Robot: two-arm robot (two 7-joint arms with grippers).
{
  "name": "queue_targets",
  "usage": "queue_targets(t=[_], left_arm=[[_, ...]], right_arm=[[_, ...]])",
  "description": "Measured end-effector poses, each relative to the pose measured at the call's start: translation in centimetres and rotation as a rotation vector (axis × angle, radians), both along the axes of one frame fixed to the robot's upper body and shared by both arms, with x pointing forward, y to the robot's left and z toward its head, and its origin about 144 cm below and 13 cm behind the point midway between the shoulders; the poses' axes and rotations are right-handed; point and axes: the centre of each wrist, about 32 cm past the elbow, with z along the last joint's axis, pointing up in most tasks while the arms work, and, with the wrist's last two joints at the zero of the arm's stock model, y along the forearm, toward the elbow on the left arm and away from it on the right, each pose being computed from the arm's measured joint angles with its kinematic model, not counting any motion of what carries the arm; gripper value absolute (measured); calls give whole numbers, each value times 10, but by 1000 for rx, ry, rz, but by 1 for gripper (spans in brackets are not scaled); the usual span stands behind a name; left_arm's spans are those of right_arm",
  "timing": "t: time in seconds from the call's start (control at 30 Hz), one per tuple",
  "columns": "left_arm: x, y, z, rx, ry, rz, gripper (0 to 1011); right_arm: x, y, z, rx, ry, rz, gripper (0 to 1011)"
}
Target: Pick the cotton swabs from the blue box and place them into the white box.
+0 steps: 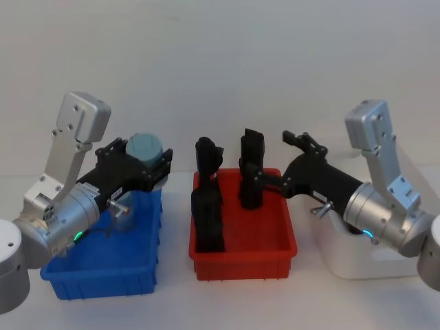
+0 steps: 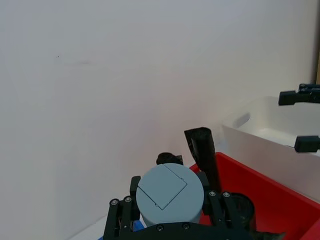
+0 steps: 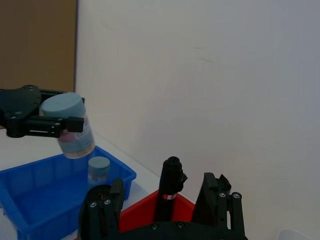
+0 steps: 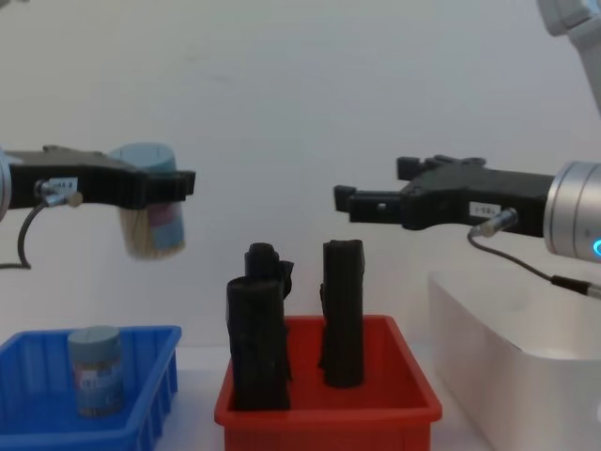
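Note:
My left gripper [image 1: 146, 157] is shut on a jar of cotton swabs [image 1: 144, 146] with a pale grey-blue lid. It holds the jar tilted in the air above the far end of the blue box [image 1: 103, 278]. A second jar [image 4: 96, 371] stands upright inside the blue box [image 4: 141, 413]. In the right wrist view the held jar [image 3: 70, 125] hangs over that second jar [image 3: 98, 170]. My right gripper [image 4: 374, 183] is open with nothing in it, raised above the right part of the red bin. The white box [image 1: 357, 265] sits at the far right under the right arm.
A red bin [image 1: 240, 256] stands between the blue box and the white box. Tall black rolls [image 4: 258, 329] stand upright in it and rise above its rim. A plain white wall is close behind the table.

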Motion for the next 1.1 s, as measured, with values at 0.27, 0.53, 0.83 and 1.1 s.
queue_targets(t=[0.27, 0.53, 0.83, 1.1], left_arm=[[0, -3, 6, -8, -43, -39, 665], [1, -8, 11, -15, -69, -83, 665], [3, -14, 13, -24, -79, -128, 665], [5, -17, 12, -25, -76, -147, 665]], right_arm=[[0, 1, -2, -2, -8, 37, 1002], [-4, 0, -8, 4, -35, 22, 1001], [-6, 1, -13, -1, -70, 37, 1002], [-7, 5, -14, -15, -98, 62, 1002]])
